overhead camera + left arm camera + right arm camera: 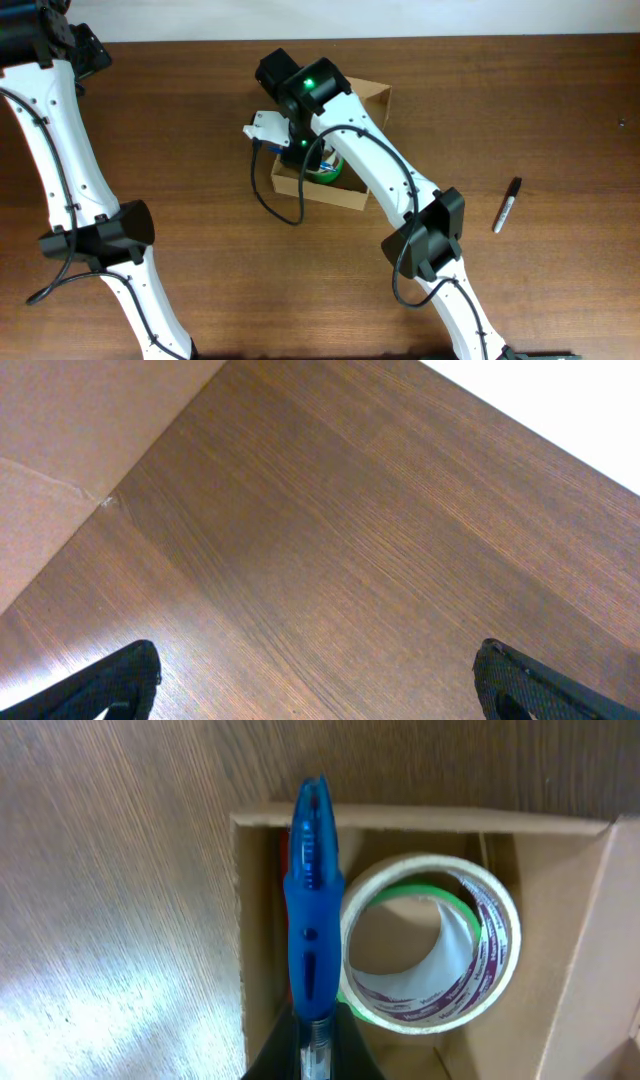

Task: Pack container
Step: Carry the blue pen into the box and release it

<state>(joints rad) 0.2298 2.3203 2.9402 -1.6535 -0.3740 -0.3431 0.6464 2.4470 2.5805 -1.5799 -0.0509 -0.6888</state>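
Note:
The container (322,191) is a light-brown cardboard box near the table's middle, also in the right wrist view (540,880). Inside it lie a roll of clear tape (480,935) and a green tape roll (330,170) under it. My right gripper (315,1030) is shut on a blue pen (312,910) and holds it over the box's left inner side, beside the tape. From overhead the right gripper (300,150) hangs over the box. My left gripper (320,685) is open over bare table, next to a cardboard sheet (70,450).
A black marker (508,204) lies on the table to the right of the box. A white part (265,128) of my right gripper shows at the box's left edge. The left arm (60,160) stands along the table's left side.

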